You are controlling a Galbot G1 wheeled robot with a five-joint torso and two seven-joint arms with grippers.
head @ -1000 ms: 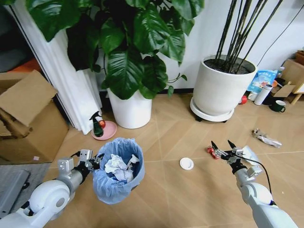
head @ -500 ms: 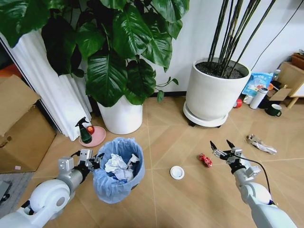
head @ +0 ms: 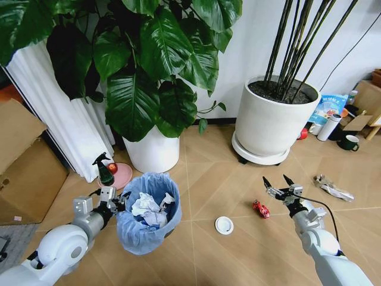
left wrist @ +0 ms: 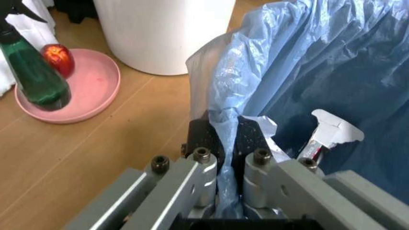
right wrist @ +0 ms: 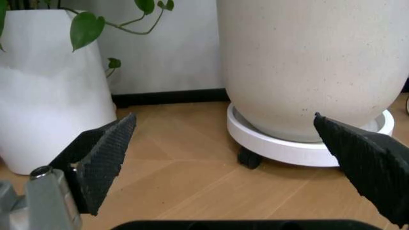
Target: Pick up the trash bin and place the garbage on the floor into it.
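Head view has the left gripper (head: 114,200) clamped on the trash bin (head: 147,219) rim, carrying it; the right gripper (head: 280,185) hangs spread wide near the red crushed wrapper (head: 260,208) on the floor. Best lower straight over that wrapper before closing. Crinkly blue liner holds crumpled white paper (head: 146,206); the white disc (head: 224,224) lies beside the bin.

Both arms are glossy white with rounded shells. The left gripper (head: 116,200) has grey metal links with round bolts and black pads; the right gripper (head: 278,182) carries black pointed fingers and a thin black cable.
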